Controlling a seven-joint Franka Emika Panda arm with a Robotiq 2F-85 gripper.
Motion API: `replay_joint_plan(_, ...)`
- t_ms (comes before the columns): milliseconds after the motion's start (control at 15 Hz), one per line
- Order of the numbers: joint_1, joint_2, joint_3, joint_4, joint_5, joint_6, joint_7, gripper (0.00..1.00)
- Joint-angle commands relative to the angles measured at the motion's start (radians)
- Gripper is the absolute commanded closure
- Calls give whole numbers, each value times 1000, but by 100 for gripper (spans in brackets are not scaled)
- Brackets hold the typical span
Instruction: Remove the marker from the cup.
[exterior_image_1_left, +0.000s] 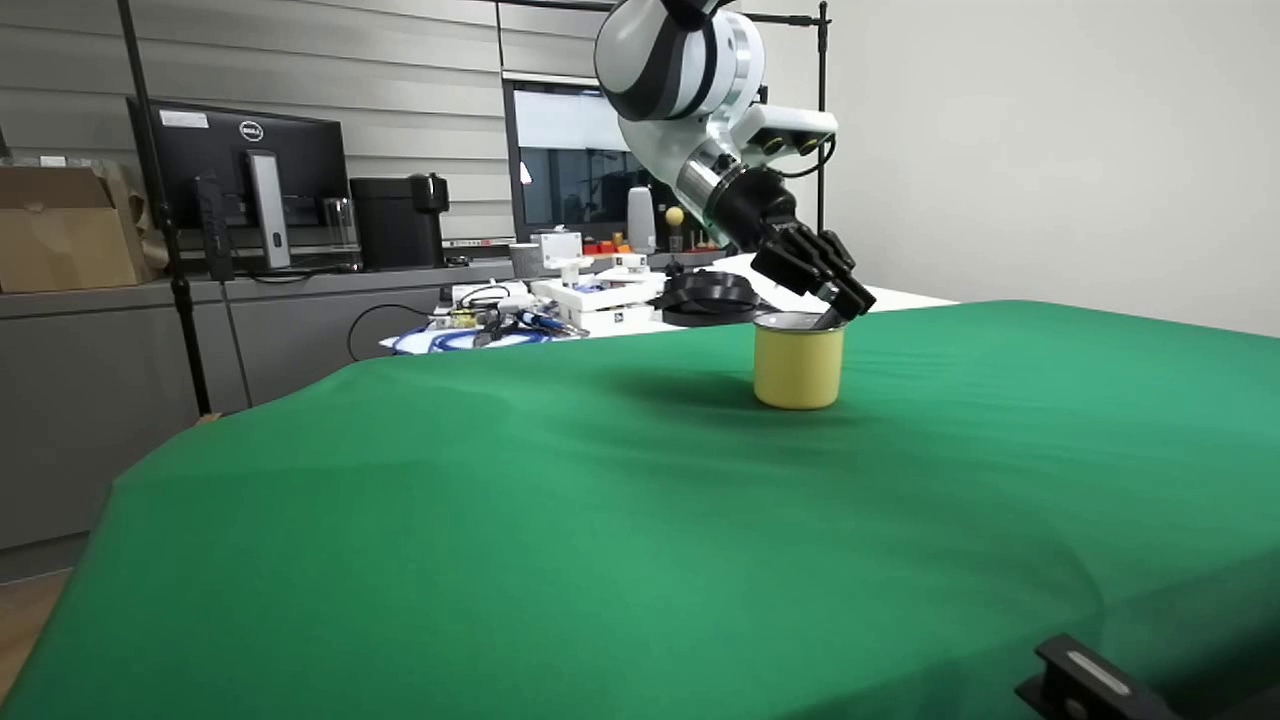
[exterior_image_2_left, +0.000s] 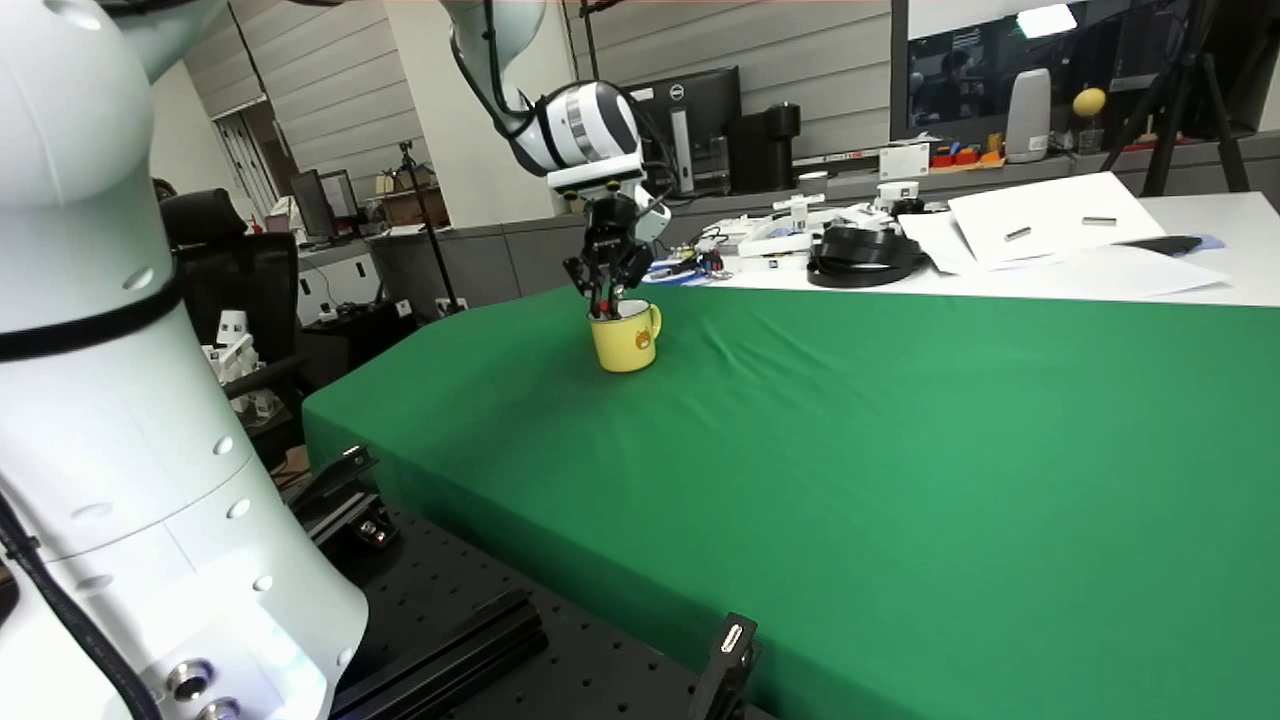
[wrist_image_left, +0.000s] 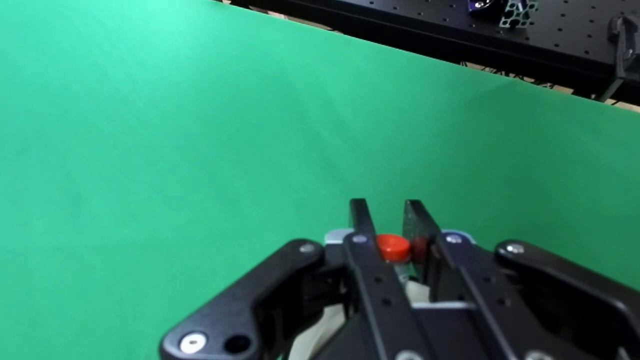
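- Far left in an exterior view, we've got the white Panda arm, its base looming large in the foreground.
- Just past it, in the background, there's a black office chair.
- And here's our action: the Robotiq gripper reaches down at the mouth of the yellow mug, its two fingers only a narrow gap apart.
- Right in that gap, in the wrist view, we spot the red-ended marker! Are the fingers pressing on it? We simply can't tell.
- The marker is in the mug, red end up by the rim, the lower part hidden from us.
- The mug stands upright on the green cloth, handle to the right, a little animal face on its side.
- Further right, at the back, we pick out a Dell monitor, a black coil, a yellow ball and a tripod.
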Motion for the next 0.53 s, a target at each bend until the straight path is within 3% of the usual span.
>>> replay_joint_plan(0,4,-6,-10,41,7,-53,36,94)
replay_joint_plan(467,-21,-96,-8,115,46,-219,22,94)
